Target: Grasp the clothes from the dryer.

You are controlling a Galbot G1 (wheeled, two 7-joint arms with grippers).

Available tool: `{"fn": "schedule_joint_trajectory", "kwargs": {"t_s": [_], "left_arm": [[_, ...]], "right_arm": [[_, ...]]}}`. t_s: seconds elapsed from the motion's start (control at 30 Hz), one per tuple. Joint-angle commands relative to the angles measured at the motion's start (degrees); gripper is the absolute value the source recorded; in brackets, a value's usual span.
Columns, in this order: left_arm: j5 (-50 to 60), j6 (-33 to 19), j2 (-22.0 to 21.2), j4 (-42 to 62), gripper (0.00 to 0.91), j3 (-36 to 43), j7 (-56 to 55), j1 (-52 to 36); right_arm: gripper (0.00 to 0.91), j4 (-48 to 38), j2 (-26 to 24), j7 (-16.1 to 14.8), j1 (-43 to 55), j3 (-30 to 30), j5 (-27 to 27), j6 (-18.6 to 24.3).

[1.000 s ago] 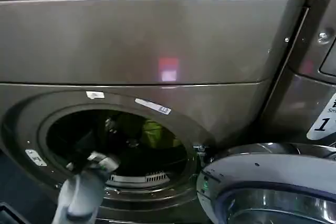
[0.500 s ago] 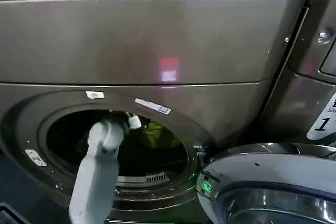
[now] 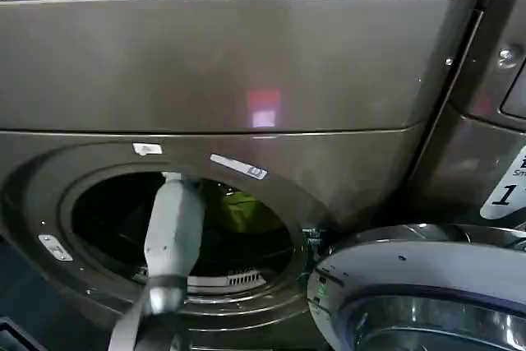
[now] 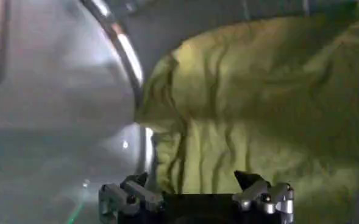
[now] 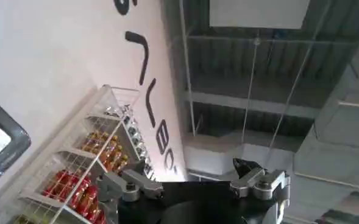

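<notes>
The left arm reaches up through the round porthole of the dryer (image 3: 246, 63), its pale forearm crossing the dark opening and its wrist deep inside the drum. The left gripper (image 4: 194, 189) hangs just short of the clothes (image 4: 258, 109), fingers (image 4: 252, 182) spread wide with nothing between them. The yellow-green bundle lies crumpled against the drum's back wall, right in front of the gripper, and from the head view it glows green (image 3: 246, 207) in the right part of the opening, past the arm. The right gripper (image 5: 194, 182) sits well away from the work, pointed up toward a ceiling and a wire snack rack (image 5: 88, 176), its fingers parted and holding nothing.
</notes>
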Motion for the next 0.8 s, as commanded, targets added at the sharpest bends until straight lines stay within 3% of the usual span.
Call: {"fn": "schedule_joint_trajectory", "kwargs": {"t_s": [0.03,0.53,0.8], "left_arm": [[0.56,0.45,1.76,6.82,0.907,0.88,0.99,-1.42],[3.23,-0.37,3.94,16.4,0.907,-1.24,-2.5,-7.76],[0.28,-0.2,4.79,17.36,0.907,4.92,-9.54,-7.52]], "right_arm": [[0.907,0.11,0.07,-0.05,-0.16,-0.18,0.13,0.05],[0.907,0.41,-0.37,-0.91,0.99,-2.06,0.27,0.34],[0.907,-0.2,-0.71,-1.54,2.01,-3.08,0.22,0.76]]}}
